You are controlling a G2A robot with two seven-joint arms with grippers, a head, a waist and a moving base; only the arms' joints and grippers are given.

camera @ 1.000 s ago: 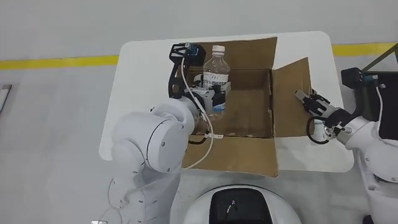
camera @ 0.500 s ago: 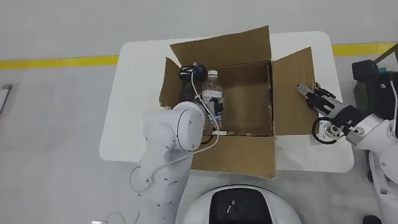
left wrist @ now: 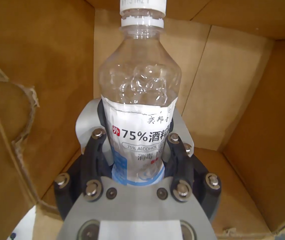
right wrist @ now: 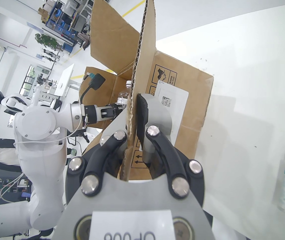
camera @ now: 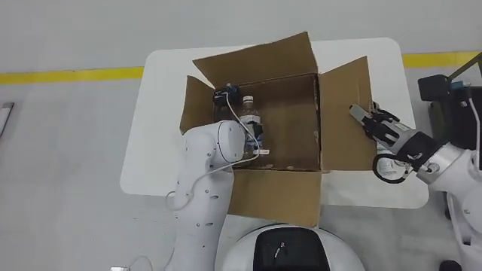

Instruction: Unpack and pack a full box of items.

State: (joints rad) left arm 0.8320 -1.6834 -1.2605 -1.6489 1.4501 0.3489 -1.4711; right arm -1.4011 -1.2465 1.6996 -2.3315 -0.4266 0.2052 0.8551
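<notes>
A: Left gripper (left wrist: 137, 136)?
B: Clamped on the bottle (left wrist: 140, 76) at its label. Bottle was above the rim a second ago, now down inside the box (camera: 290, 132), by its left wall.
A: Right gripper (right wrist: 132, 121)?
B: Pinching the right flap (right wrist: 146, 38), now raised steeper. Judged: packing, bottle nearly seated.

Likely a factory-style lab: white floor (camera: 68, 15), yellow line (camera: 71, 75), distant storage racks (right wrist: 57, 17).
</notes>
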